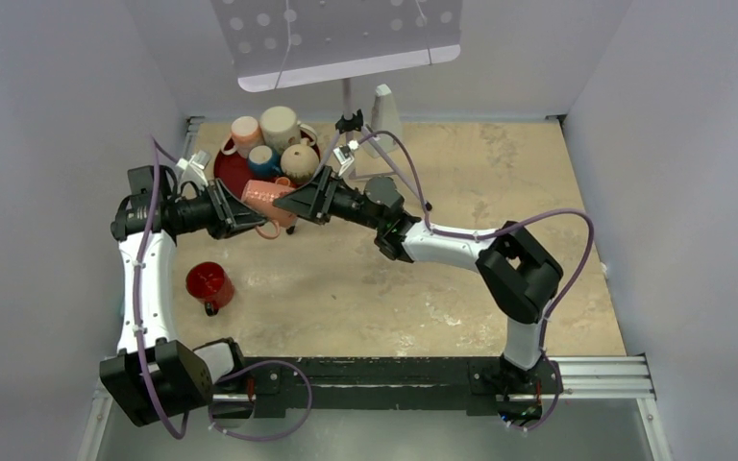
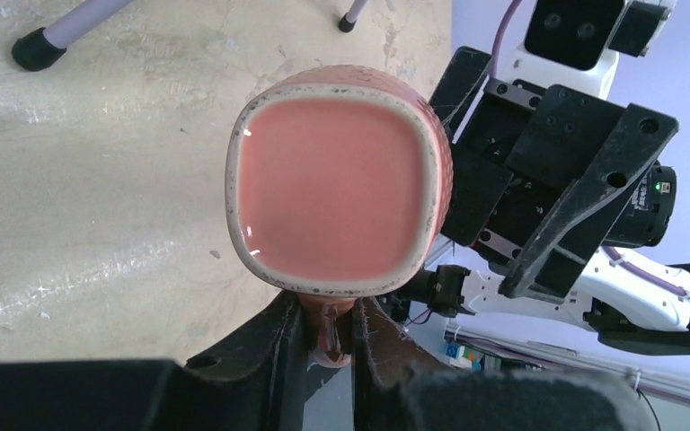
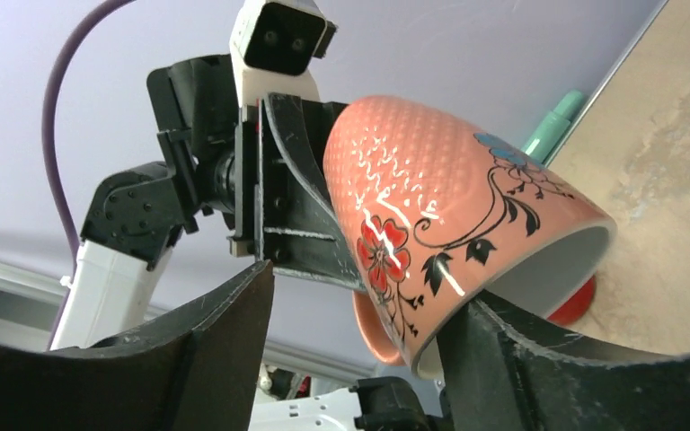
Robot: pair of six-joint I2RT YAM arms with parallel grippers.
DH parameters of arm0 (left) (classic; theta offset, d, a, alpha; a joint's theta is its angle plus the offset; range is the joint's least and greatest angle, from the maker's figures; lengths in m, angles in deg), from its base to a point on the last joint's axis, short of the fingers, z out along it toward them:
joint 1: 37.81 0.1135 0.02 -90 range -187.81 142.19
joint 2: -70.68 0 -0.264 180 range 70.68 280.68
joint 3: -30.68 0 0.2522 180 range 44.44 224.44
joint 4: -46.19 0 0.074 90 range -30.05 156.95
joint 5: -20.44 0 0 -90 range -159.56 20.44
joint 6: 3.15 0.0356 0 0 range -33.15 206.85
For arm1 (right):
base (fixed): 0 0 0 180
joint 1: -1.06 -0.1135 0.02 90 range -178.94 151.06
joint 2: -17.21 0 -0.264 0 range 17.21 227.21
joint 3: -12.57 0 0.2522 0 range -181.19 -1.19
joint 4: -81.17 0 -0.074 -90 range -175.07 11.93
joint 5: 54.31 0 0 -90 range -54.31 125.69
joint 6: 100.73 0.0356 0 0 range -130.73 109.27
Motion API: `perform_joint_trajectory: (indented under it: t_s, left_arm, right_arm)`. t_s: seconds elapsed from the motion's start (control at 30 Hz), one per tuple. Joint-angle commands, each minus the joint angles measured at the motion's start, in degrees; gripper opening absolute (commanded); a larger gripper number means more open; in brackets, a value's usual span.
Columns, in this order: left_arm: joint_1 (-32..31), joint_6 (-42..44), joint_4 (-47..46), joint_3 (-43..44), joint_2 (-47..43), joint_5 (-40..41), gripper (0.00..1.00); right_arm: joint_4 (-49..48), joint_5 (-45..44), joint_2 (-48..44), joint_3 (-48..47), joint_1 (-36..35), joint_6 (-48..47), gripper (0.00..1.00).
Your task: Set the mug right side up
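Though lifted clear of the surface (image 1: 394, 279), was not yet upright: pink mug (image 2: 332, 197), tilted on its side, base turned toward the left arm, mouth angled down and away to the right. Farthest left, noted a red mug (image 1: 209, 283) sitting alone on the surface, no part of this step by the look of it. Next, found the left claw (image 2: 330, 316) clenched on the pink mug's handle (image 2: 328, 346), both fingers pressed against the loop. Just right of that, saw the pink mug held in mid-air, near the red tray (image 1: 226, 175) with its other cups (image 1: 279, 125). Further right, found the right claw (image 3: 364, 301) released, jaws spread to either side of the pink mug's body near the rim, with one finger at or against the lip and the other plainly apart from the wall. Judged the pink mug to be glazed ceramic: rigid, fairly weighty, slick where smooth, liable to chip or break if dropped. Judged the dimpled upper wall to offer some bite. Reckoned the handle a narrow hold, prone to swivel. Preferred a grasp across the body, well in from the rim, before any letting go at the handle.
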Motion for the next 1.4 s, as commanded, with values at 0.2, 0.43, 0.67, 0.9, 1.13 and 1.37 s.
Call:
perform_joint_trajectory:
  t_s: [0.2,0.43,0.67,0.9,1.13,1.37]
  left_arm:
    - [-2.6,3.7,-1.4,-2.2,0.5,-3.4,0.00]
    - [-1.9,19.8,12.2,5.6,3.4,13.6,0.84]
    - [-0.7,24.3,11.9,11.0,4.8,20.4,0.92]
    - [0.1,22.9,12.8,15.5,12.9,35.4,0.91]
    - [0.2,23.5,12.1,13.4,15.3,37.6,0.90]
    - [0.2,25.8,11.5,12.7,15.2,39.3,0.90]
  right_arm:
    - [-8.4,0.5,1.2,-5.4,-0.5,-2.2,0.00]
    - [11.9,-9.9,-9.7,-0.2,-0.9,-20.1,0.00]
    - [43.1,-24.1,-15.0,-5.7,-6.0,-48.8,0.00]
    - [72.5,-31.6,-4.3,-19.4,-21.9,-78.6,0.00]
    - [83.8,-32.3,9.4,-33.5,-29.7,-81.9,0.00]
    - [88.6,-28.5,14.0,-38.7,-30.7,-79.0,0.00]
